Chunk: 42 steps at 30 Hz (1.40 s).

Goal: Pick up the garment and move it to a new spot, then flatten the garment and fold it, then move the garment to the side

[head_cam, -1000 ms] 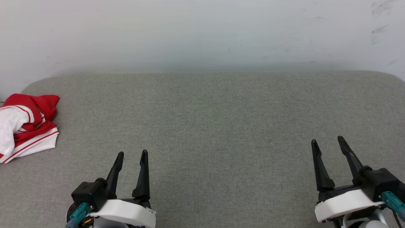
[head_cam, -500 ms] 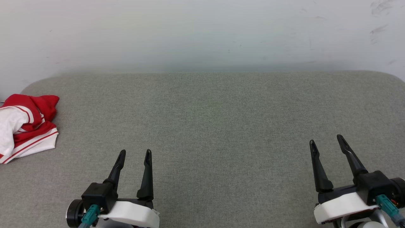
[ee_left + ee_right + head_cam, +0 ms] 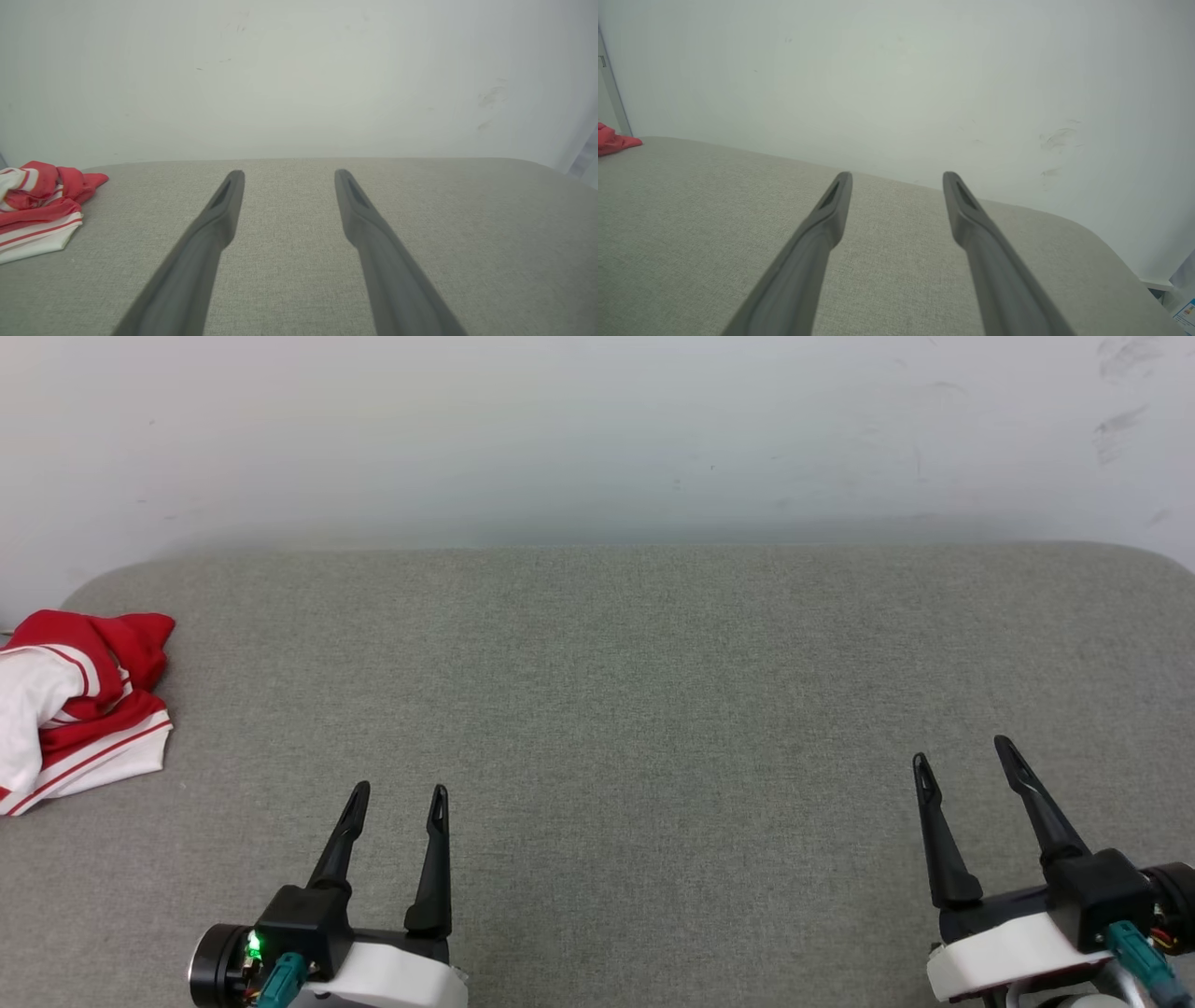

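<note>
We find the garment (image 3: 84,709) crumpled in a red-and-white heap at the far left edge of the grey fabric-covered tabletop (image 3: 635,691), close to the white wall (image 3: 597,429). Our left tool (image 3: 399,791) hangs released, fingers spread over bare fabric, well apart from the garment. Our right tool (image 3: 963,751) is likewise released and empty, near the tabletop's right side.

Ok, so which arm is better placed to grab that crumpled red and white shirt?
Left. The garment lies bunched at the far left edge of the grey surface, much nearer the left gripper; the right gripper is at the opposite side. Both are open and empty.
</note>
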{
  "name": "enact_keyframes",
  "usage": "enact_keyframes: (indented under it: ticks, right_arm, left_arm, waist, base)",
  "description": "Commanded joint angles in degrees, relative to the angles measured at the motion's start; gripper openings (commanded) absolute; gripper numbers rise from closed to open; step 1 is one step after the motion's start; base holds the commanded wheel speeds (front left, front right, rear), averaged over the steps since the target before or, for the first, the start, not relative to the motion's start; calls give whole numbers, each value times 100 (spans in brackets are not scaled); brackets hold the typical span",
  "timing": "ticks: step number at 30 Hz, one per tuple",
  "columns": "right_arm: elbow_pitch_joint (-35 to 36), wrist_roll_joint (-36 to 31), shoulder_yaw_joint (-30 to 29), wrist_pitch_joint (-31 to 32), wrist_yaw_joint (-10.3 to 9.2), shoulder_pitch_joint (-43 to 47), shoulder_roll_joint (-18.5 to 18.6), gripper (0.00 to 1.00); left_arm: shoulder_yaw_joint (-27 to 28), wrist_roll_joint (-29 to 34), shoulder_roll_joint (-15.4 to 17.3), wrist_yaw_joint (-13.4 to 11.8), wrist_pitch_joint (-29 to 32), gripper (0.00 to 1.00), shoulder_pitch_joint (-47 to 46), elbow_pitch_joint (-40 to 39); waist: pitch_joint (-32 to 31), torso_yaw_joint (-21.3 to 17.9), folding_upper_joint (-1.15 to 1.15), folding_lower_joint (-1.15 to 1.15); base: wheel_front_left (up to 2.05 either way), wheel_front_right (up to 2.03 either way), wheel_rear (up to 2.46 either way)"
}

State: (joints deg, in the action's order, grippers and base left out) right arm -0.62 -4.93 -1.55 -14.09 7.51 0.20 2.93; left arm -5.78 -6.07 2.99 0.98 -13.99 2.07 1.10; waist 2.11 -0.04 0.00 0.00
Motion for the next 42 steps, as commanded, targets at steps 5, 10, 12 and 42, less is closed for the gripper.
enact_keyframes:
  ticks: [5, 10, 12, 42]
  right_arm:
    - [-22, 653, 78, -74, -4, 93, -10, 100]
    - [-102, 740, 126, -123, -4, 116, -9, 100]
    - [-122, 768, 125, -112, -4, 107, -9, 100]
    - [-279, 696, 368, -111, -4, 184, -9, 100]
  left_arm:
    - [105, -121, -10, 60, -98, 100, 70, -6]
    - [109, -107, -11, 137, -137, 100, 72, 59]
    - [103, -157, -11, 153, -130, 100, 68, 103]
    - [19, -115, -13, 189, -124, 100, 40, 178]
  waist:
    - [19, -11, 0, 0]
    - [36, -14, 0, 0]
    - [37, -12, 0, 0]
    - [-45, 1585, 0, 0]
  base:
    - [0, 0, 0]
    - [0, 0, 0]
    - [0, 0, 0]
    - [0, 0, 0]
